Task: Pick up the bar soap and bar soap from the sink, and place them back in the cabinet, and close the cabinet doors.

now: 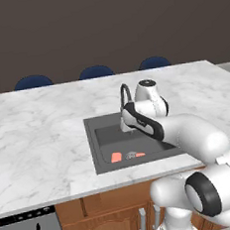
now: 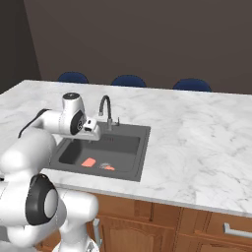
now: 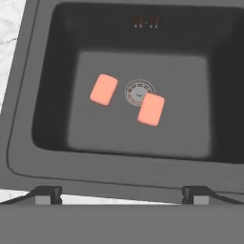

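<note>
Step in hand: reaching for the first soap. Left to right on the floor of the dark grey recessed sink, set in the white marble table: one salmon-pink flat rounded bar soap, the round grey drain strainer, the second bar soap overlapping the strainer's rim. The gripper hovers above, jaws apart and empty. Next, it likely must descend and straddle one bar.

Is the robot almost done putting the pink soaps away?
No, nothing looks done yet. Both salmon-pink soap bars lie flat on the floor of the dark grey sink, either side of the round grey drain strainer. The two-finger gripper hangs above them, open and holding nothing. Picking up, storing and closing doors remain.
</note>
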{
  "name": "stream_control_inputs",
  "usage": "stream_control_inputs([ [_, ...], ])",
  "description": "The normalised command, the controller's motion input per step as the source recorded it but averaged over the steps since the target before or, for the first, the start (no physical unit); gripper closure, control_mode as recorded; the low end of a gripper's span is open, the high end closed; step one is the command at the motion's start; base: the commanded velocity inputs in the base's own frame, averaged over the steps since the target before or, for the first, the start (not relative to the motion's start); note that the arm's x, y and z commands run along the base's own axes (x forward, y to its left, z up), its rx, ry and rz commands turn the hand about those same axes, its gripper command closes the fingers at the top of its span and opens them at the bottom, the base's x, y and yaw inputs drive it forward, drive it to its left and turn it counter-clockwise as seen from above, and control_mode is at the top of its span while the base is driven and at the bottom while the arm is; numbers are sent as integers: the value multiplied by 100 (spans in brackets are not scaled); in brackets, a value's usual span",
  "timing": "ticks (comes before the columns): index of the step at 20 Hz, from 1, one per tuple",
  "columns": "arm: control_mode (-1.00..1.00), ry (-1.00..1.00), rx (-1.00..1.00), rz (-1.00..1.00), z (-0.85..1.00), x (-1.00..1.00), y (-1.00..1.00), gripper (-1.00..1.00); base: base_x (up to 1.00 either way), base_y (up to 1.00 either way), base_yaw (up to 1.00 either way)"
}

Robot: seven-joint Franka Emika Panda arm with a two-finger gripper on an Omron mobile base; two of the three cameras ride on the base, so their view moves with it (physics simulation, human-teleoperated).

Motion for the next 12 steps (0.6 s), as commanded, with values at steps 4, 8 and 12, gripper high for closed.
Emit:
stream_control_inputs([
  [4,-100,1,0,0,-3,26,0,-100,0,0,0],
  [8,-100,2,0,0,-3,22,0,-100,0,0,0],
  [12,-100,2,0,0,-14,16,0,-100,0,0,0],
])
